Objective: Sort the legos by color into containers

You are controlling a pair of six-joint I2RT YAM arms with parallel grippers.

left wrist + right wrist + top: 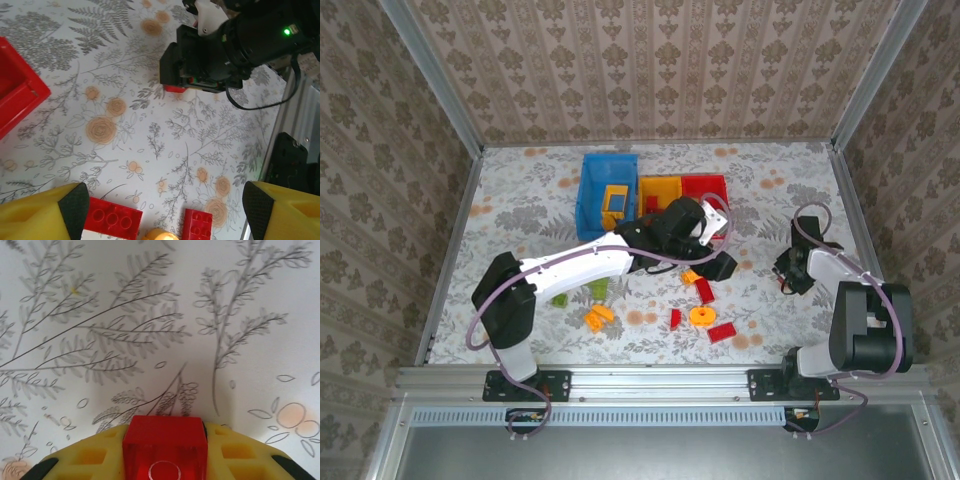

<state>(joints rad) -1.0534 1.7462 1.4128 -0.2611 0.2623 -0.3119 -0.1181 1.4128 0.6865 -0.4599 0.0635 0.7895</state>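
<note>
Right gripper (786, 272): clamped on a small red brick (165, 440). The yellow fingers (90, 460) press its two sides, and it is held low over the flowered worktop (520, 190).
Why held so: the squeeze across the brick's flat sides looks firm enough for carrying. The brick sits square between the pads, not tilted.
Left gripper (165, 205): fingers spread wide apart with nothing between them. It hangs over the worktop just in front of the red bin (15, 95).
Why placed so: two red bricks (112, 217) lie right under it, with an orange piece beside them. The open stance suits coming down on one of them.
Bins: the blue bin (590, 195), yellow bin (660, 183) and red bin stand side by side, touching, at the far middle of the worktop. That puts them within reach of both arms.
Loose pieces: green ones (560, 298) lie toward the left arm's base. Orange ones (598, 317) and an orange disc (701, 316) sit in the middle. More red ones (722, 332) are near the front edge.
Stage: sorting is part done, judging by the many pieces not yet in a bin.
Next need: the held red brick belongs in the yellow bin, which lies to the left of the right gripper.
Risk: the left arm stretches across in front of that bin, so the two grippers could crowd each other there.
</note>
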